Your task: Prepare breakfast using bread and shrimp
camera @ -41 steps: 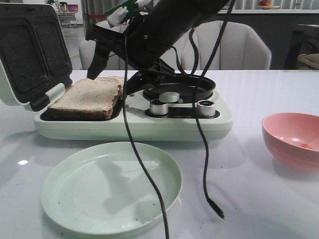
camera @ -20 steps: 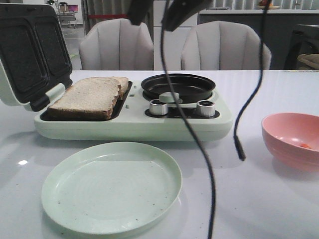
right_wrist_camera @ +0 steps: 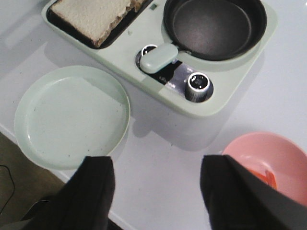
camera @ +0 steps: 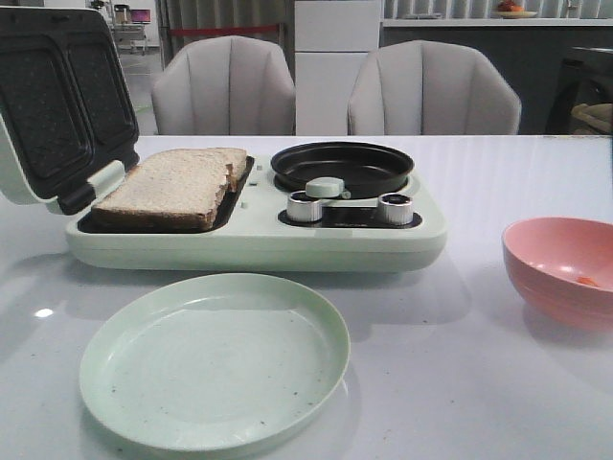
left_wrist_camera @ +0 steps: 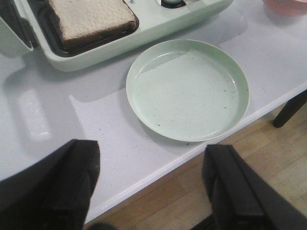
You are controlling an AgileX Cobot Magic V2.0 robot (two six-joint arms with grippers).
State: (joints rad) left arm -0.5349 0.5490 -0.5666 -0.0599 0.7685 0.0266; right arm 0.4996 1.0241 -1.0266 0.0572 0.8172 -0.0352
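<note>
Two bread slices (camera: 177, 184) lie stacked in the open sandwich tray of the pale green breakfast maker (camera: 249, 240); they also show in the left wrist view (left_wrist_camera: 91, 17) and the right wrist view (right_wrist_camera: 91, 17). An orange shrimp piece (camera: 586, 281) lies in the pink bowl (camera: 560, 273), also in the right wrist view (right_wrist_camera: 268, 178). The black pan (camera: 343, 168) is empty. My left gripper (left_wrist_camera: 151, 187) is open and empty, over the table's front edge. My right gripper (right_wrist_camera: 158, 191) is open and empty, high above the table between plate and bowl. Neither gripper shows in the front view.
An empty pale green plate (camera: 215, 359) sits in front of the appliance. The lid (camera: 62, 105) stands open at the left. Two silver knobs (camera: 306, 206) are on the appliance's front. Two chairs (camera: 225, 86) stand behind the table.
The arm and its cable that crossed the front view over the pan rose and left the view. The bread, plate and bowl have not moved.
</note>
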